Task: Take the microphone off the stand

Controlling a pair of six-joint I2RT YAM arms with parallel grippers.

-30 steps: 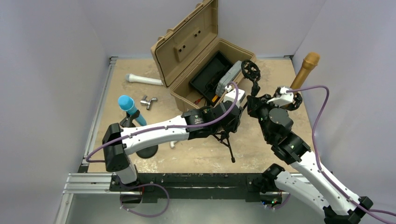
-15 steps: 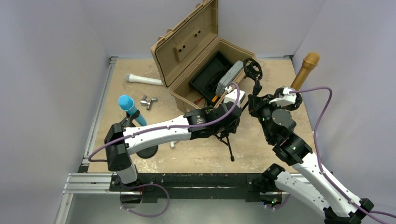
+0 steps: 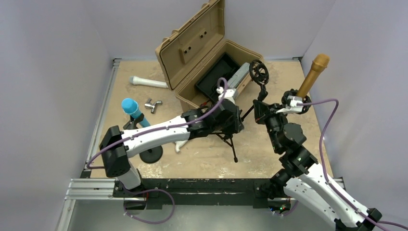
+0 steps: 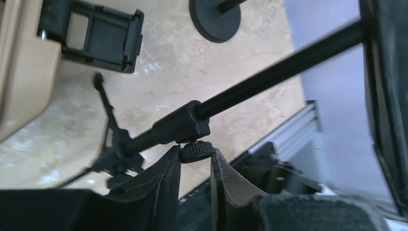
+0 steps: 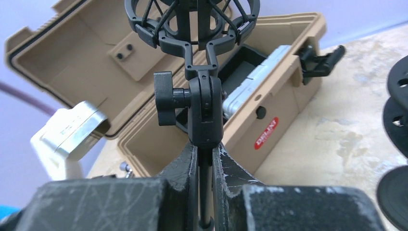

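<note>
A black tripod stand [image 3: 230, 140] leans in mid-table with a ring-shaped shock mount [image 3: 258, 73] at its top; no microphone shows in the ring from above. My left gripper [image 3: 234, 121] is shut on the stand's small ribbed knob [image 4: 196, 150], under the collar on its rod [image 4: 284, 70]. My right gripper [image 3: 260, 107] is shut on the thin rod [image 5: 206, 192] just below the mount's swivel joint [image 5: 206, 108]. A blue microphone [image 3: 133, 110] stands in a round-based stand at the left. A gold microphone [image 3: 315, 71] stands at the right.
An open tan case [image 3: 190, 48] with a grey device [image 3: 238, 79] inside stands at the back, close behind the shock mount. A white microphone [image 3: 146, 82] and a small metal fitting [image 3: 153, 104] lie at the back left. The blue microphone's round base [image 3: 151, 155] sits under my left arm.
My left gripper has turned. The tripod's feet have shifted slightly left. The right wrist has shifted a little, still on the rod.
</note>
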